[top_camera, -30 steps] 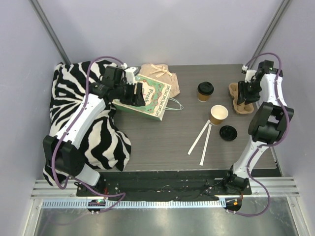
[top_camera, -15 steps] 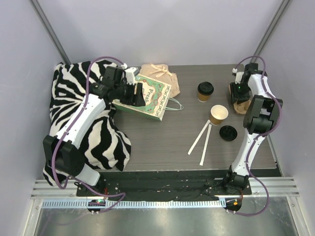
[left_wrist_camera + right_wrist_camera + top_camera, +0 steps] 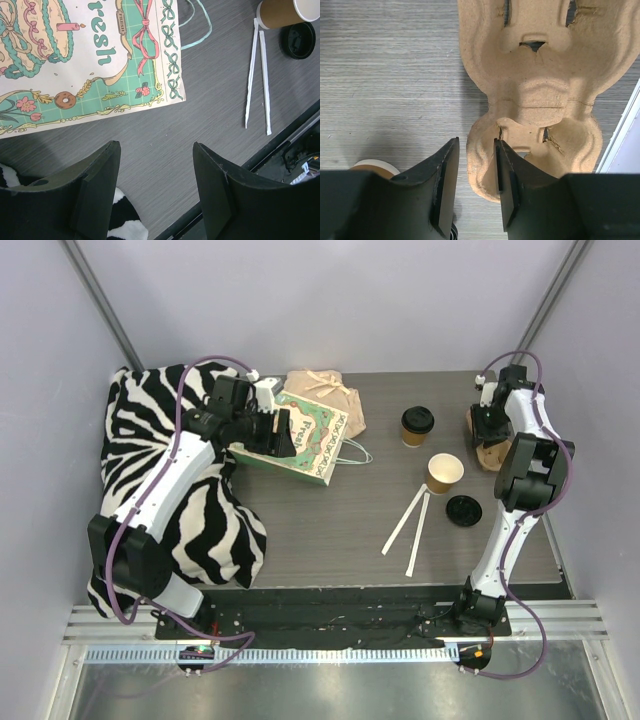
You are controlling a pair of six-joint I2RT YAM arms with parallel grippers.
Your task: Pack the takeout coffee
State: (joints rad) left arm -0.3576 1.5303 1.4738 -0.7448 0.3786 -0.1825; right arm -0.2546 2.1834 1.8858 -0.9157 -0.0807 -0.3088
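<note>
Top view: the takeout coffee (image 3: 417, 425) stands upright in the far middle of the table (image 3: 320, 530), apart from both arms. An open cup (image 3: 444, 472), a loose lid (image 3: 463, 509) and two wrapped straws (image 3: 408, 522) lie just nearer. The right gripper (image 3: 488, 435) hangs over the pulp carrier (image 3: 487, 453) at the table's right edge, close to the wall. The left gripper (image 3: 278, 432) hovers above the printed bag (image 3: 310, 440), with a zebra cloth (image 3: 160, 480) draped over the left edge. Bare tabletop lies open along the near side.

Left wrist: the fingers (image 3: 100, 190) stand wide apart with nothing between them. The bag's print reads "resh", and a small banner reads "FRESH".

Right wrist: the fingers (image 3: 445, 185) are a narrow gap apart, astride the carrier's left rim. A strip of table shows beside it, so they are not clamped.
</note>
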